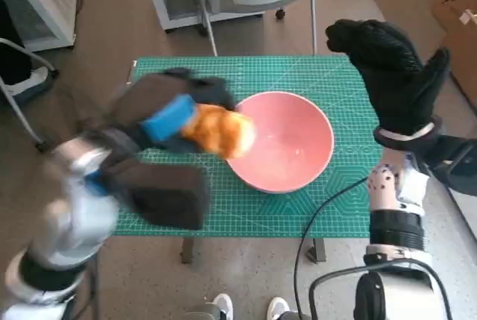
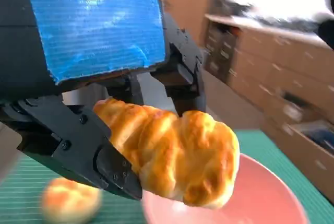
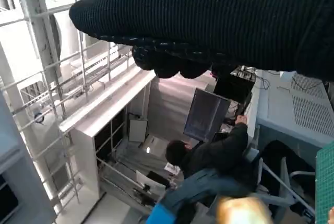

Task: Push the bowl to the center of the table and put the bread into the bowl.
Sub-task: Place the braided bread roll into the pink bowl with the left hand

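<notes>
The bread [image 1: 220, 130] hangs over the near-left rim of the pink bowl [image 1: 298, 157], clamped in the fingers of the left hand [image 1: 160, 115]. The bowl sits about mid-table on the green mat [image 1: 298, 74], with bare mat all round it and a wide strip on its far side. A second bun [image 2: 69, 199] lies on the mat just beside the bowl. The right hand [image 1: 391, 74] is raised past the bowl's right side, fingers apart, holding nothing. A black cable [image 1: 328, 204] trails off the mat's near edge.
</notes>
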Robot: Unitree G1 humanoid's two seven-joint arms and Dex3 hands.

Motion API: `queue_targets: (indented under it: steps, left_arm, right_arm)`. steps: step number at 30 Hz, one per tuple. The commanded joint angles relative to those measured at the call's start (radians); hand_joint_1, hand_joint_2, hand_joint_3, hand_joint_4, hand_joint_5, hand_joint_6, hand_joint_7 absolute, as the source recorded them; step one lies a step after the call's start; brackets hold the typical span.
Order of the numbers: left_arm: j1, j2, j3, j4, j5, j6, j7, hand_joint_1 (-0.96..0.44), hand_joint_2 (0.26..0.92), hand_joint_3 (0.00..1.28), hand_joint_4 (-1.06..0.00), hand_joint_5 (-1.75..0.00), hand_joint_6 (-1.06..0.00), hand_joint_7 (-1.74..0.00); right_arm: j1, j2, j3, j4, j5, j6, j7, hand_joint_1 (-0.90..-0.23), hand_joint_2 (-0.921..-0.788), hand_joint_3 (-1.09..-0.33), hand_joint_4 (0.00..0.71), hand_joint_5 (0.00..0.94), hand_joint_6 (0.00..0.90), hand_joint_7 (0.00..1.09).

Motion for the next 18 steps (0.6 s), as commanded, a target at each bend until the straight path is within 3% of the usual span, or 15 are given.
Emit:
queue_targets:
  steps: [1,18]
  left_arm:
    - [-0.089,-0.072,-0.044,0.150,-0.003,-0.075,0.017,0.00,0.916,0.02,-0.75,-1.17,-0.71,-1.01]
    - [-0.232,-0.227,-0.130,0.557,0.017,-0.214,0.032,0.00,0.920,0.04,-0.73,-1.11,-0.64,-1.16]
  right_arm:
    - [0.040,-0.005,0.007,-0.023,-0.007,0.002,-0.002,-0.657,-0.921,-0.722,0.346,0.000,0.434,0.00]
    - [0.093,-0.018,0.013,-0.101,-0.015,0.020,-0.059,-0.651,-0.921,-0.736,0.346,0.003,0.450,0.01]
